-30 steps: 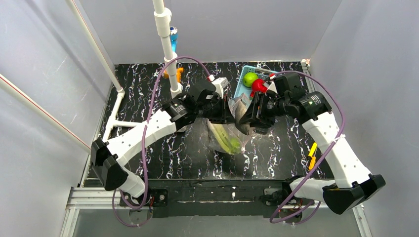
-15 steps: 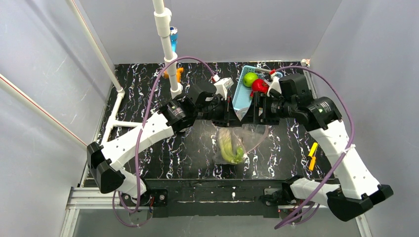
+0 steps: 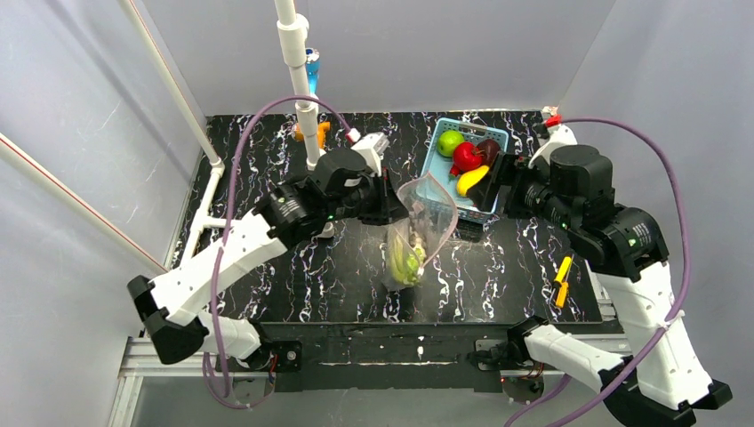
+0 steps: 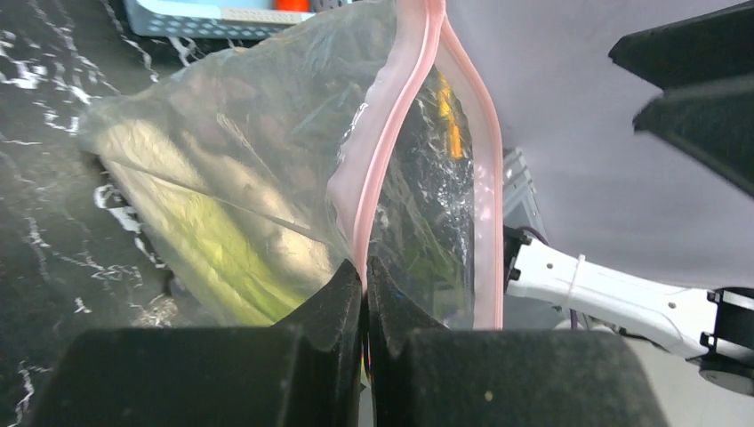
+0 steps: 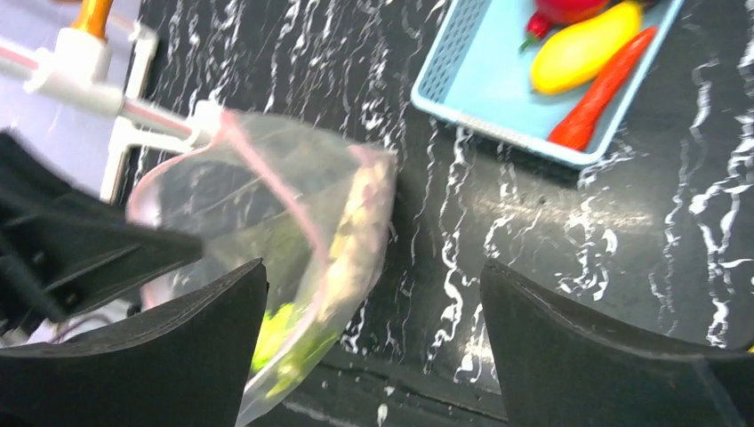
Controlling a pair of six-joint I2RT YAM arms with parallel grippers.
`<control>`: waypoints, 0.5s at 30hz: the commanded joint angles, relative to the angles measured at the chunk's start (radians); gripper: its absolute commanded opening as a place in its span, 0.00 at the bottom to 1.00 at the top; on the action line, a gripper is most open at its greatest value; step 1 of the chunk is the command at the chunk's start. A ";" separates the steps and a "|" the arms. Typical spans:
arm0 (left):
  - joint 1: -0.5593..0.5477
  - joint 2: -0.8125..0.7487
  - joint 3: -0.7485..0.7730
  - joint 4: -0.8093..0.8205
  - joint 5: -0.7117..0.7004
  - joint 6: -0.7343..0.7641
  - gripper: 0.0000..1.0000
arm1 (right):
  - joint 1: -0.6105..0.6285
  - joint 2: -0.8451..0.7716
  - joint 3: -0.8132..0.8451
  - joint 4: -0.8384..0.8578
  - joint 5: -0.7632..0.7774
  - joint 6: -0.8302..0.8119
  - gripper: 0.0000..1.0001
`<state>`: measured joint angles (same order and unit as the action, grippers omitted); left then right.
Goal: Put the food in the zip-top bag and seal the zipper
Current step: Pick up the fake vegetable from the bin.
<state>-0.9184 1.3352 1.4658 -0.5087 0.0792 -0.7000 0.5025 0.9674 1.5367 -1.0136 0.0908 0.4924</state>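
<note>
My left gripper [image 3: 391, 201] is shut on the pink zipper [image 4: 392, 116] at the mouth edge of the zip-top bag [image 3: 420, 233] and holds the bag up; the mouth gapes open. The pinch shows in the left wrist view [image 4: 365, 267]. The green-white leek [image 3: 406, 260] lies low inside the bag [image 4: 209, 245]. My right gripper [image 3: 489, 190] is open and empty, apart from the bag, to its right [image 5: 372, 271]. The green fruit [image 3: 450, 141], tomato [image 3: 467, 157], maroon fruit [image 3: 488, 149], yellow fruit [image 5: 582, 46] and chilli [image 5: 605, 87] lie in the blue basket.
The light-blue slotted basket [image 3: 437, 163] stands at the back right, just behind the bag. A white pipe frame [image 3: 306, 116] with an orange clip rises at the back left. Grey walls close in both sides.
My right gripper has let go of the leek and pulled back to the right, jaws wide. My left gripper has moved left with the bag, which hangs from it.
</note>
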 commanded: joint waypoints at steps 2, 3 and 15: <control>0.005 -0.102 0.014 -0.048 -0.164 0.040 0.00 | -0.068 0.086 0.062 0.050 0.169 -0.003 0.98; 0.005 -0.105 0.014 -0.046 -0.173 0.046 0.00 | -0.099 0.101 0.052 0.068 0.149 -0.001 0.98; 0.042 -0.044 0.005 -0.025 -0.034 0.098 0.00 | -0.346 0.443 -0.005 0.245 -0.169 0.052 0.98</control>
<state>-0.8923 1.2914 1.4667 -0.5556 -0.0155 -0.6280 0.1577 1.3089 1.5166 -0.8418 -0.0298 0.5258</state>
